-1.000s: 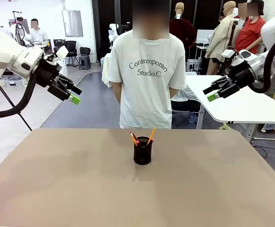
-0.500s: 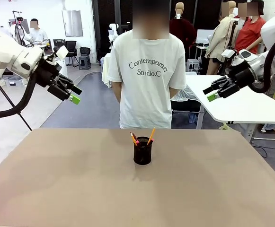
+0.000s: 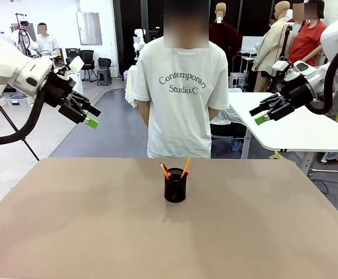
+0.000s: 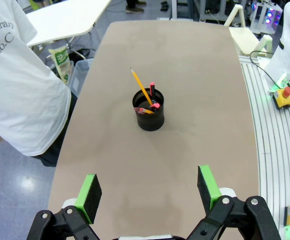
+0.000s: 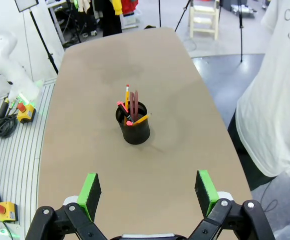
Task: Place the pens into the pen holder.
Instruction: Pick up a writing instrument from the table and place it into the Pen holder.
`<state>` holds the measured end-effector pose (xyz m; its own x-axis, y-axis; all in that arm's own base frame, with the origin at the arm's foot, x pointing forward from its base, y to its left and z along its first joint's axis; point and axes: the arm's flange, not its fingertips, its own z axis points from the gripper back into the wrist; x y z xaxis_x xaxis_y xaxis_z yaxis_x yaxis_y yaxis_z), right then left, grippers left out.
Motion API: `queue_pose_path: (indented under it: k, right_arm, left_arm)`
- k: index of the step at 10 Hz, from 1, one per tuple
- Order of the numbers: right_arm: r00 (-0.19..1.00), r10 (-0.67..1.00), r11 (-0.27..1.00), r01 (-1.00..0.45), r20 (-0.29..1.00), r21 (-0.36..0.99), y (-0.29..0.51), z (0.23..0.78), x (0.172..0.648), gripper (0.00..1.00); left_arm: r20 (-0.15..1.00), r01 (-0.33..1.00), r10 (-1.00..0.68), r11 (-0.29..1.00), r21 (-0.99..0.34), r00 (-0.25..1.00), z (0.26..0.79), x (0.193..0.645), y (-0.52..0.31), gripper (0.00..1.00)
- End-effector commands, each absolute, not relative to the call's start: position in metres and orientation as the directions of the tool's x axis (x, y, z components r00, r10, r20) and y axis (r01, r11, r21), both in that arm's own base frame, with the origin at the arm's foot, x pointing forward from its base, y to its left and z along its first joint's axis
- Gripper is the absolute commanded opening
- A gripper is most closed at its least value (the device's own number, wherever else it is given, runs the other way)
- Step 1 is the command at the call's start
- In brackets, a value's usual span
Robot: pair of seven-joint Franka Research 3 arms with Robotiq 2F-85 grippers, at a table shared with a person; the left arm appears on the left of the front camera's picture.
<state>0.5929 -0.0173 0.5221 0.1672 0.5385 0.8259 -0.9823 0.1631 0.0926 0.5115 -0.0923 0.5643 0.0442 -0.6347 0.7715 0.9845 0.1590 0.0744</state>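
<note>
Near edge of the beige tabletop (image 3: 70, 232): bare, nothing loose that we can see.

Mid-table: small black cylindrical mesh pen holder (image 3: 175, 185) upright, approx centre. All the pens are standing in it, tips poking above the rim, among them:
- yellow-orange pencil-like stick (image 4: 141, 88), leaning, tallest
- dark stick w/ red accents (image 4: 151, 90)
- reddish-pink stick (image 5: 134, 101)

We can't tell from these views how deep each sits, but none lies on the table or hangs over the rim.

Above and to the sides, both arms are pulled back high, well apart from the holder:
- left black two-finger gripper w/ green pads (image 3: 89, 116): jaws spread wide, nothing between pads, same in its wrist view (image 4: 149, 187)
- right gripper (image 3: 259, 115): also spread wide, empty, confirmed in its wrist view (image 5: 147, 186)

Far side: person in white printed T-shirt (image 3: 180, 87) stands behind the table, arms behind back, not involved.

Our read: task looks done, all in. Nothing left for us to pick, only idle/park imo.
</note>
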Motion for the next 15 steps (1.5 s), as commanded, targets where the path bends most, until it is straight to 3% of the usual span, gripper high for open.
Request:
queue_pose_path:
  k: [1, 15]
  right_arm:
    - [0.165, 0.539, 0.165, -0.982, 0.826, 0.089, -0.0178, 0.5244, 0.5920, 1.00]
    - [0.165, 0.539, 0.165, -0.982, 0.826, 0.089, -0.0178, 0.5244, 0.5920, 1.00]
  left_arm:
    - [0.768, 0.984, -0.639, 0.158, 0.079, 0.041, 0.5664, 0.5116, -0.0917, 1.00]
    - [0.768, 0.984, -0.639, 0.158, 0.079, 0.041, 0.5664, 0.5116, -0.0917, 1.00]
